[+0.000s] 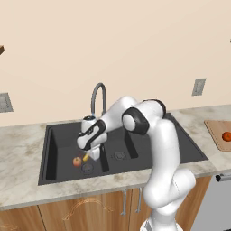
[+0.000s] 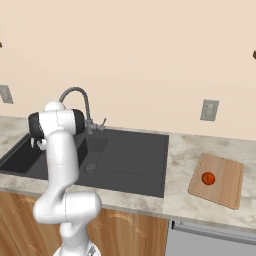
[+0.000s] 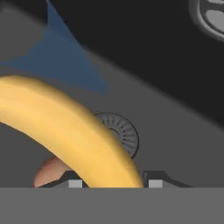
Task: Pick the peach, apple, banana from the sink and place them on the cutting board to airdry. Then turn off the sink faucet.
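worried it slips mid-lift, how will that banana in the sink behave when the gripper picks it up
The banana is smooth, curved and sits where water runs, so it may be slippery. The gripper flanks one end of it, so it could pivot or droop. It looks stiff and light, unlikely to flop, though a hard squeeze might bruise it.

A yellow banana [image 3: 65, 131] is seen over the matte black sink [image 1: 58, 135], beside a reddish-orange fruit [image 1: 77, 161], while a light-brown cutting board [image 2: 225, 187] and a pale marbled countertop [image 2: 185, 150] are shown.
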